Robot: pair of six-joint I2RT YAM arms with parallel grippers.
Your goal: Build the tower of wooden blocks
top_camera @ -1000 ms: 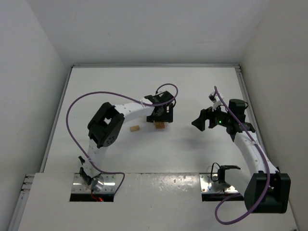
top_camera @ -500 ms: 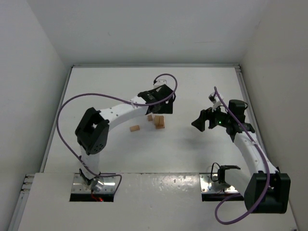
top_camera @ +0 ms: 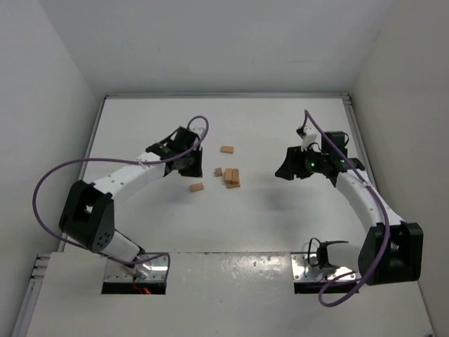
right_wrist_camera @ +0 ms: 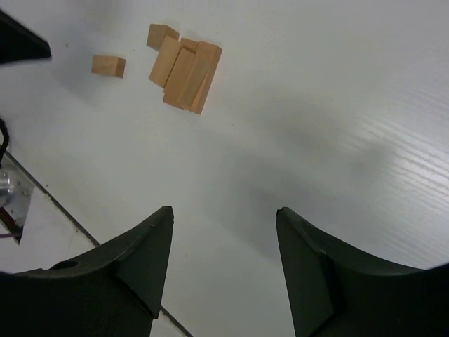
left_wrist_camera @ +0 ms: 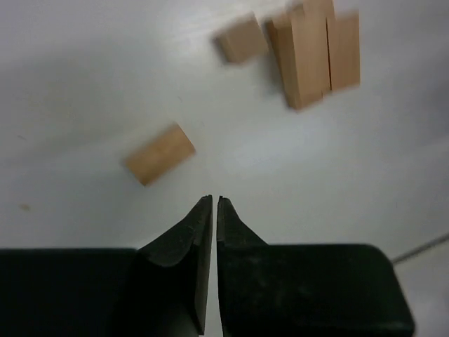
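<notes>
top external: wood blocks (top_camera: pixel 232 177) clustered on worktop (top_camera: pixel 140 119), stray block (top_camera: pixel 196 187) apart; left jaws pressed together, empty; right jaws spread toward cluster, likely readied for pickup

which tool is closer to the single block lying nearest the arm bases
Left. The left tool, shut and empty, is close by on the far side of the lone block. The right tool, open, is well off to its right, beyond the heap of blocks.
</notes>
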